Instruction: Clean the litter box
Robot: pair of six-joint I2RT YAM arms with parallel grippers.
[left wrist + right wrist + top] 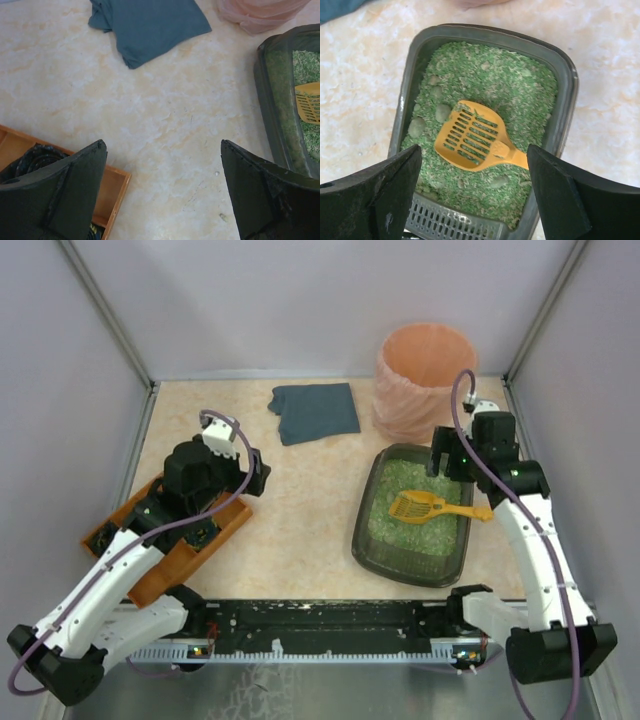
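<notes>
The litter box [362, 530] is a dark grey-green tray on the right of the table, filled with green granules. A yellow slotted scoop [420, 506] lies flat on the litter with its handle over the right rim. My right gripper [447, 462] hangs open above the box's far right part. In the right wrist view its jaws [474, 148] stand wide apart over the scoop [470, 137], touching nothing, and a few greenish clumps [416, 126] lie near the box's left wall [415, 55]. My left gripper [255, 472] is open over bare table [163, 142], empty.
A tall peach bin [424, 380] stands just behind the litter box. A folded blue cloth [315, 412] lies at the back centre. An orange-brown wooden tray [165, 540] sits under the left arm. A grey slotted panel [455, 222] shows at the box's near end.
</notes>
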